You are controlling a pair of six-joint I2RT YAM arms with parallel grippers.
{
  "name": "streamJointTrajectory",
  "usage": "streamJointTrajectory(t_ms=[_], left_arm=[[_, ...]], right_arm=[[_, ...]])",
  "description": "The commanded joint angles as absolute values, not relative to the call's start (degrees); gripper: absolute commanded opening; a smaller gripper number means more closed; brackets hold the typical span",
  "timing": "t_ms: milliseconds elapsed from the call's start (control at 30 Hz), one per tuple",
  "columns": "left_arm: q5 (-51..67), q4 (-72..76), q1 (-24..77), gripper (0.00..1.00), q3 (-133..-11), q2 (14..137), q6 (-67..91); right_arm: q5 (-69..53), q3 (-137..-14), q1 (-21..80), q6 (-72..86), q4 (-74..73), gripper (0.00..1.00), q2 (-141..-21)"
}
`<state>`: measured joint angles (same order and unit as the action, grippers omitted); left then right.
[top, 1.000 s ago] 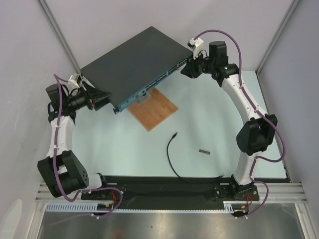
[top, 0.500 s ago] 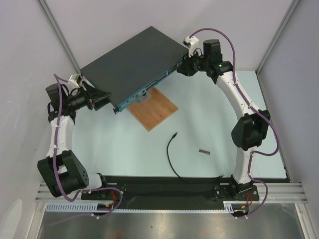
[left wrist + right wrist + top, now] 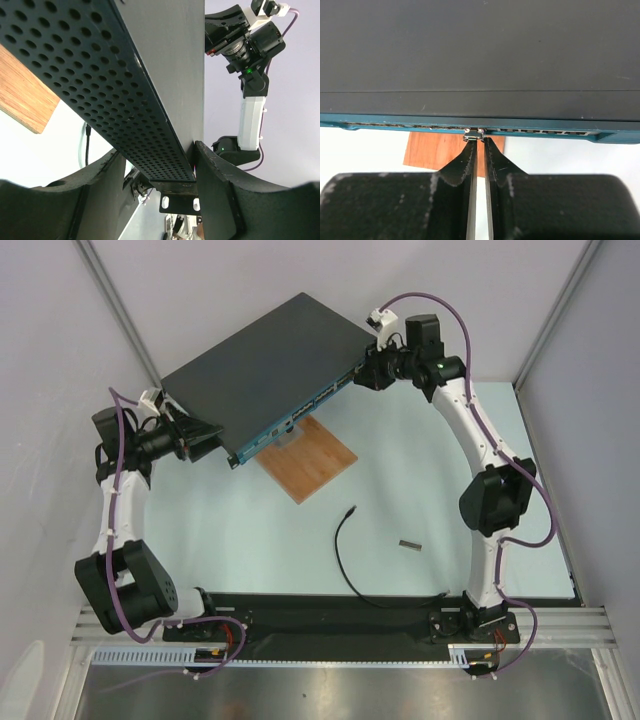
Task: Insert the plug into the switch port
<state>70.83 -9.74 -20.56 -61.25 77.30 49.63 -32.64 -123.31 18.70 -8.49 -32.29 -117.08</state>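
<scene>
The switch [image 3: 260,360] is a wide dark-grey box, lying at an angle, with a teal front strip of ports [image 3: 300,418]. My left gripper [image 3: 213,438] clasps its near-left corner; in the left wrist view [image 3: 157,147] the perforated side [image 3: 100,75] sits between the fingers. My right gripper [image 3: 366,375] is at the strip's right end. In the right wrist view [image 3: 476,141] its nearly closed tips pinch a small grey metal piece [image 3: 474,133] against the port row [image 3: 545,131]. The plug [image 3: 351,510] lies free on the table on its black cable [image 3: 340,555].
A brown wooden board [image 3: 310,460] lies under and in front of the switch's front edge; it also shows in the right wrist view [image 3: 435,152]. A second short grey metal piece [image 3: 410,543] lies right of the cable. Frame posts stand at both back corners.
My right arm has moved left and forward, bringing its gripper tight against the right end of the port strip. The left arm, switch, cable and plug have not moved.
</scene>
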Motion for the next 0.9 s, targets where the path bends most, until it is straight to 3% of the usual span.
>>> streamJointTrajectory(t_ms=[0, 600, 700, 867], left_arm=[[63.4, -4.7, -17.2, 0.00, -63.5, 79.9, 42.9], [63.5, -11.5, -17.2, 0.00, -68.7, 82.2, 36.7], [62.8, -11.9, -17.2, 0.01, -69.4, 82.4, 35.2], [62.9, -8.9, -17.2, 0.04, -67.4, 81.7, 37.1]], right_arm=[[-31.5, -128.3, 20.7, -7.5, -20.4, 0.11, -120.1], [-36.2, -128.1, 18.2, -13.9, -22.9, 0.07, -118.0], [-37.1, -127.2, 17.4, -17.9, -27.0, 0.09, -116.2], [-39.3, -119.2, 15.3, -20.5, -34.4, 0.25, -109.6]])
